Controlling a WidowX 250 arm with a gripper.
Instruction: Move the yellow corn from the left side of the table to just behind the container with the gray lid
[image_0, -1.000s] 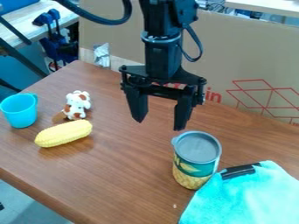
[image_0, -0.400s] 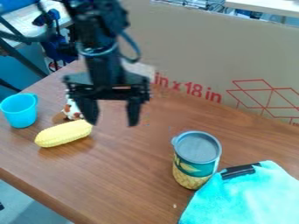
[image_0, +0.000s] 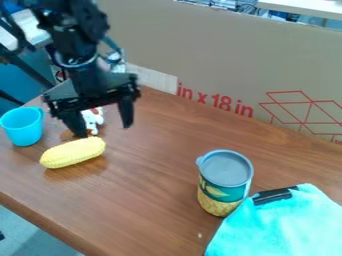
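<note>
Camera view: the gripper (image_0: 103, 130) is hanging open and empty, a grasp remaining undone; the spotted toy (image_0: 94, 119) is sitting partly hidden behind one finger; the corn (image_0: 73, 152) and cup (image_0: 22, 127) are crowding it; the can (image_0: 225, 182) and cloth (image_0: 284, 227) are resting well clear.

We see a bright blue cup (image_0: 23, 127), yellow corn (image_0: 73, 152), a white-and-brown toy (image_0: 92, 120), a green-and-yellow can (image_0: 223, 192) and a turquoise cloth (image_0: 285, 224).

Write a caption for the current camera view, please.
Open gripper near spotted toy, yellow corn and blue cup on wooden table.
</note>
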